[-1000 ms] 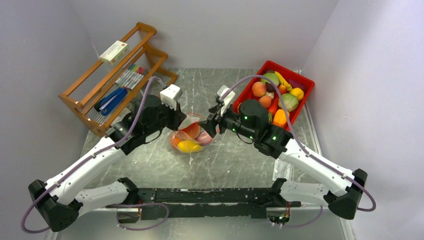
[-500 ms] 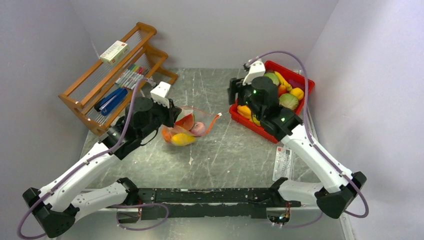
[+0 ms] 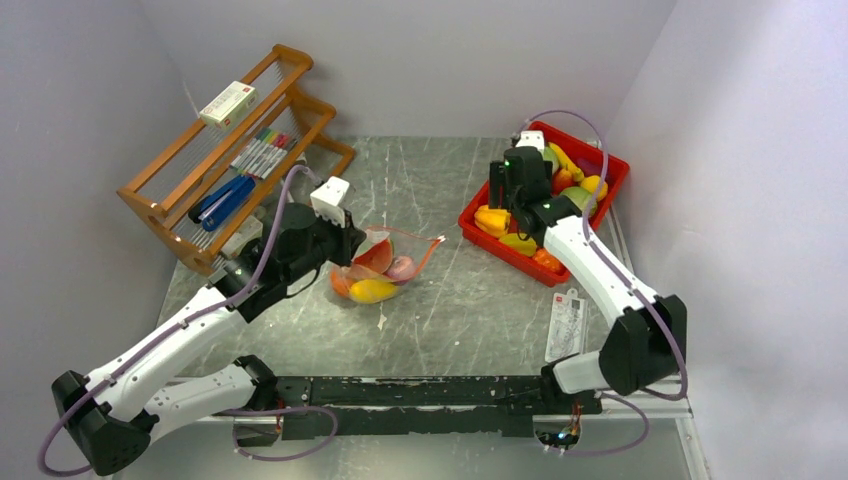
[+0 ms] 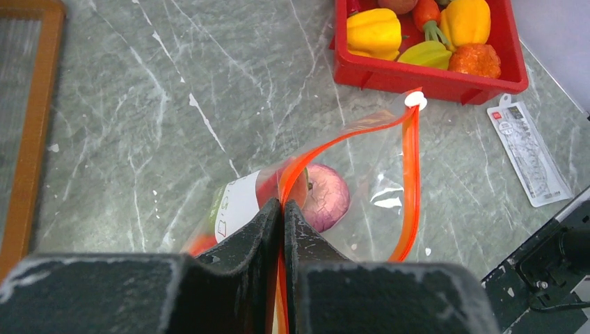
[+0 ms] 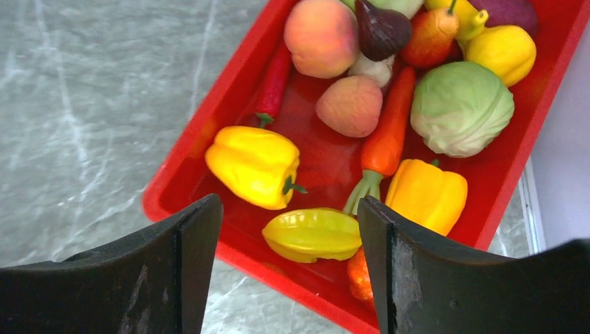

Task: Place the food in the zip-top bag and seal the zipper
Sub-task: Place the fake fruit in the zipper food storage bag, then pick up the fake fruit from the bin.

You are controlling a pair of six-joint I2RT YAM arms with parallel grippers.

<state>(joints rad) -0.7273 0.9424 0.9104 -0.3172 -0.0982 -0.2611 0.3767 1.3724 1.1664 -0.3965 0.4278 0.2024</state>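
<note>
Top view: the right claw (image 3: 505,195) is hovering over the red tray (image 3: 468,222) of food (image 3: 578,200), well apart from the zip-top bag (image 3: 385,262).

Left wrist: the left claw (image 4: 282,209) is pinching the zipper (image 4: 412,160) tight, and the bag mouth is gaping towards the tray.

Right wrist: the fingers are standing wide and empty, with the yellow starfruit (image 5: 313,234) lying crosswise directly below.

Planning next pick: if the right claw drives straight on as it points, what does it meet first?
Probably the yellow star fruit, lying in the red bin right ahead of the open right claw, with the yellow pepper close beside it. Depth is unclear.
</note>
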